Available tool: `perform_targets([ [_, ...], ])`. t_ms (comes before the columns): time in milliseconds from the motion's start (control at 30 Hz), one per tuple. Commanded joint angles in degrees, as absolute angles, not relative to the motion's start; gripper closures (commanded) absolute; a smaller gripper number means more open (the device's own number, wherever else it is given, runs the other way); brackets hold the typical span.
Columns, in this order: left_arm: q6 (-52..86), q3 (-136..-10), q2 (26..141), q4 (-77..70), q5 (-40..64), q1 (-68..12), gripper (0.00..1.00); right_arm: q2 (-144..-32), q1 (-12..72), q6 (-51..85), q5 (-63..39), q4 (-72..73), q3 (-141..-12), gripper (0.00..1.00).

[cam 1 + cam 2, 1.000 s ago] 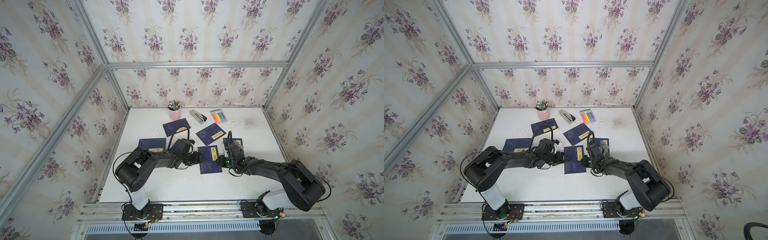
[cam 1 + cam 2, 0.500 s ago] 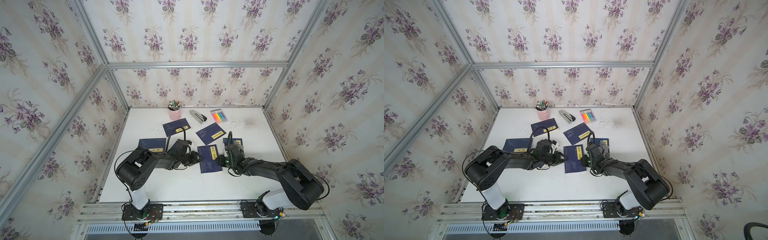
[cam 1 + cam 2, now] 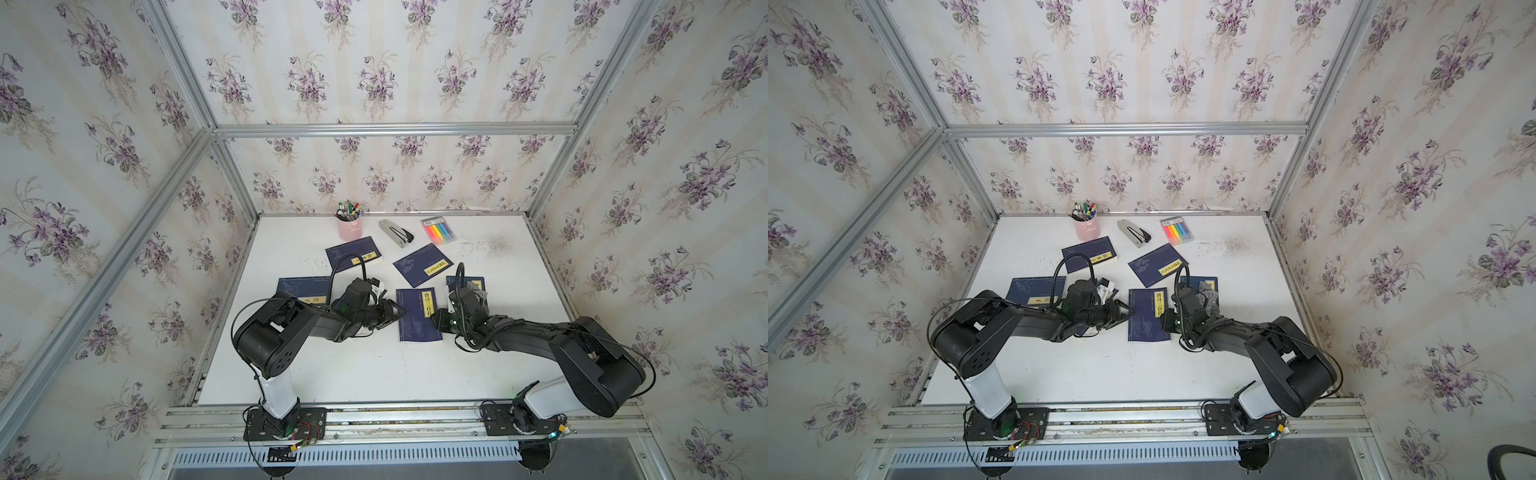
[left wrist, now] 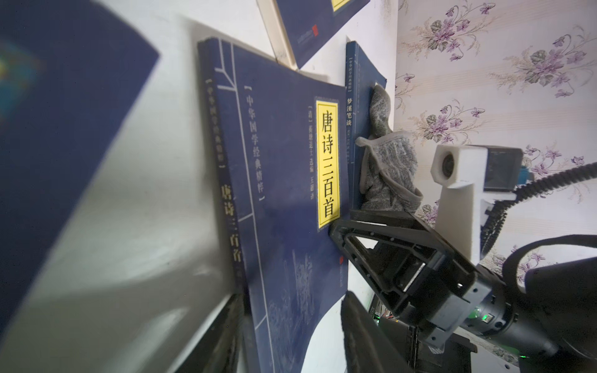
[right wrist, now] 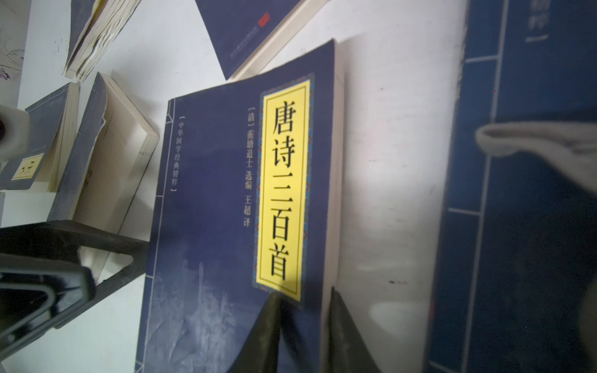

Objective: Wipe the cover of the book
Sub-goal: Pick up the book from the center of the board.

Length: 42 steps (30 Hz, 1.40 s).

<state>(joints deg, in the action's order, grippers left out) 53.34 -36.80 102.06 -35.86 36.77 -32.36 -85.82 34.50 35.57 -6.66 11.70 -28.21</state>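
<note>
Left hand (image 4: pixel 292 300): fingers blurred, cut off at the frame edge; grip on middle book (image 4: pixel 284 193) unclear.
Book at 10 o'clock (image 3: pixel 297 287): near corner under left arm (image 3: pixel 316 324).
Book at 2 o'clock (image 3: pixel 1194 279): largely under cloth (image 3: pixel 1206 293) and right arm (image 3: pixel 1233 328).
Pens (image 3: pixel 348 208): too small to count.

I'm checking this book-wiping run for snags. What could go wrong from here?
1. The cloth lies on the neighbouring book beside the right gripper, not on the middle book. A wipe started now might miss that cover.
2. The left gripper and the right gripper sit at opposite edges of the middle book, so its soft cover could buckle or the book could slide.
</note>
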Motion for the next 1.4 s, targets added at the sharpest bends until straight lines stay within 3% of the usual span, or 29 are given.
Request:
perform_targets([
  [0,52.25,-38.26,100.69,-45.7,43.37,-33.0,0.5,-87.31,35.34,36.2,-15.73,3.46,-27.34,0.74],
  [200,51.22,-40.85,100.14,-42.99,44.95,-33.57,0.49,-87.76,35.4,36.55,-16.5,4.61,-27.59,0.74],
  [600,47.35,-42.54,100.83,-26.12,38.73,-33.84,0.48,-88.24,35.34,36.74,-16.11,5.75,-27.25,0.74],
  [867,41.79,-44.04,96.65,-15.62,33.97,-33.9,0.66,-88.98,35.39,36.69,-16.43,6.5,-27.48,0.73],
  [1067,37.96,-44.56,93.46,-13.67,35.94,-33.74,0.95,-85.45,35.41,34.14,-15.29,4.47,-28.3,0.44],
  [1233,37.79,-44.58,91.09,-16.0,42.33,-32.27,1.0,-79.43,35.03,30.86,-16.76,3.92,-28.74,0.31],
  [1367,38.83,-44.8,88.96,-18.55,47.86,-30.19,1.0,-73.59,32.48,30.62,-20.32,5.81,-27.18,0.28],
])
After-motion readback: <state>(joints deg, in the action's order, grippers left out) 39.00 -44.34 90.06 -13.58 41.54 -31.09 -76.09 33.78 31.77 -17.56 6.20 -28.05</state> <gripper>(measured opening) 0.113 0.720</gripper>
